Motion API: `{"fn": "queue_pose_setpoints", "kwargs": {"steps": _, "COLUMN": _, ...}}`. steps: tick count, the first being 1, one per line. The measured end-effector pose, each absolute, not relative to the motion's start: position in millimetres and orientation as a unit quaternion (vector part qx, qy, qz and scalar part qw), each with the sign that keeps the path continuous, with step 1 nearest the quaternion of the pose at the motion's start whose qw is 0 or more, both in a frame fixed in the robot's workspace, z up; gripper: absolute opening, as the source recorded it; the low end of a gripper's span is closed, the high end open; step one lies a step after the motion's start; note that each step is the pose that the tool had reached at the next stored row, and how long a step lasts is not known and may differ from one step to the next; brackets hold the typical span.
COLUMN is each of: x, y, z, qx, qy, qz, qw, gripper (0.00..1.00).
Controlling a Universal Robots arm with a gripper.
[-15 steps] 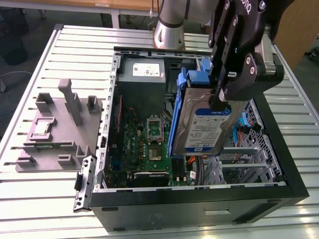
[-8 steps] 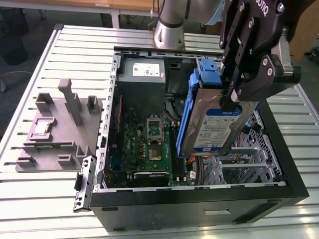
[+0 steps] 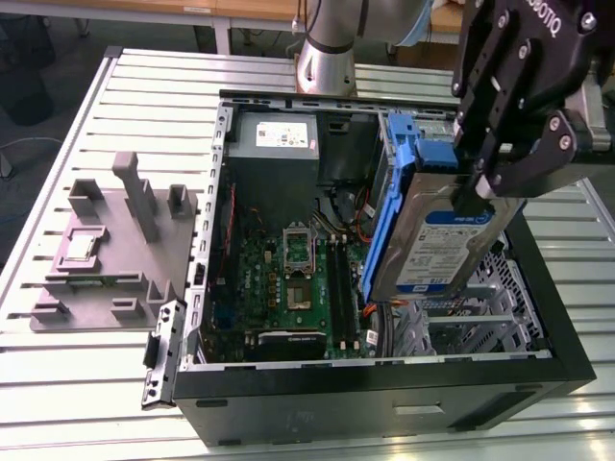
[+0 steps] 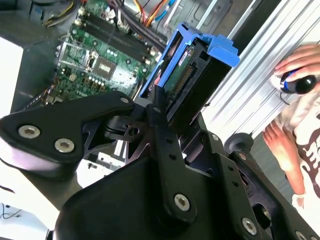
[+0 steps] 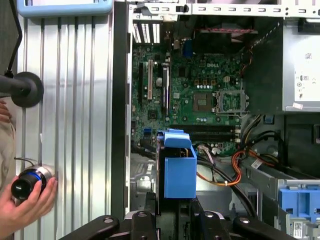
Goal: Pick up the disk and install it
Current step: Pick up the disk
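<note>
The disk [image 3: 437,235] is a silver-grey drive with a white-and-blue label and blue side rails. It hangs tilted, nearly on edge, over the open computer case [image 3: 384,389], above the metal drive cage [image 3: 461,322]. My gripper [image 3: 485,187] is shut on the disk's upper end, one black finger on each flat face. In the second wrist view the disk [image 4: 187,75] points away from the gripper [image 4: 160,107] toward the case interior. In the first wrist view the blue rail of the disk [image 5: 177,170] stands between the fingers [image 5: 172,217].
Inside the case lie the green motherboard [image 3: 288,279], a grey power supply [image 3: 279,134], cables and a blue bracket [image 5: 300,200]. A grey fixture block [image 3: 115,240] sits on the slatted table at the exterior view's left. A person's hand [image 5: 25,200] holds a round device beside the case.
</note>
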State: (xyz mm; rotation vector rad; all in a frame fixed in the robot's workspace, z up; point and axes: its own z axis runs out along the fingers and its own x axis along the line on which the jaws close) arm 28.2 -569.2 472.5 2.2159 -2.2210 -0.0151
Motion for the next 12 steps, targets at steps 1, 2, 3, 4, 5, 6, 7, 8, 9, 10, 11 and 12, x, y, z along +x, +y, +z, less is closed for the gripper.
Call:
{"fn": "queue_pose_setpoints", "kwargs": {"steps": 1, "x": 31.6, "y": -569.2, "z": 472.3, "qx": 0.706, "qy": -0.708, "qz": -0.005, "qw": 0.002, "gripper": 0.35}}
{"fn": "queue_pose_setpoints", "kwargs": {"steps": 2, "x": 35.0, "y": -569.2, "z": 472.3, "qx": 0.706, "qy": -0.708, "qz": -0.005, "qw": 0.002, "gripper": 0.35}}
{"fn": "queue_pose_setpoints", "kwargs": {"steps": 3, "x": 38.5, "y": -569.2, "z": 472.1, "qx": 0.706, "qy": -0.708, "qz": -0.005, "qw": 0.002, "gripper": 0.35}}
{"fn": "queue_pose_setpoints", "kwargs": {"steps": 4, "x": 41.7, "y": -569.2, "z": 471.9, "qx": 0.706, "qy": -0.708, "qz": -0.005, "qw": 0.002, "gripper": 0.35}}
{"fn": "queue_pose_setpoints", "kwargs": {"steps": 5, "x": 44.8, "y": -569.2, "z": 471.8, "qx": 0.706, "qy": -0.708, "qz": -0.005, "qw": 0.002, "gripper": 0.35}}
{"fn": "queue_pose_setpoints", "kwargs": {"steps": 6, "x": 48.1, "y": -569.2, "z": 471.6, "qx": 0.706, "qy": -0.708, "qz": -0.005, "qw": 0.003, "gripper": 0.35}}
{"fn": "queue_pose_setpoints", "kwargs": {"steps": 7, "x": 51.6, "y": -569.2, "z": 471.5, "qx": 0.706, "qy": -0.708, "qz": -0.005, "qw": 0.003, "gripper": 0.35}}
{"fn": "queue_pose_setpoints", "kwargs": {"steps": 8, "x": 54.8, "y": -569.2, "z": 471.3, "qx": 0.706, "qy": -0.708, "qz": -0.005, "qw": 0.003, "gripper": 0.35}}
{"fn": "queue_pose_setpoints", "kwargs": {"steps": 9, "x": 57.9, "y": -569.2, "z": 471.1, "qx": 0.706, "qy": -0.708, "qz": -0.005, "qw": 0.003, "gripper": 0.35}}
{"fn": "queue_pose_setpoints", "kwargs": {"steps": 10, "x": 61.0, "y": -569.2, "z": 470.9, "qx": 0.706, "qy": -0.708, "qz": -0.005, "qw": 0.003, "gripper": 0.35}}
{"fn": "queue_pose_setpoints", "kwargs": {"steps": 11, "x": 64.0, "y": -569.2, "z": 470.8, "qx": 0.706, "qy": -0.708, "qz": -0.005, "qw": 0.003, "gripper": 0.35}}
{"fn": "queue_pose_setpoints", "kwargs": {"steps": 12, "x": 67.2, "y": -569.2, "z": 470.6, "qx": 0.706, "qy": -0.708, "qz": -0.005, "qw": 0.003, "gripper": 0.35}}
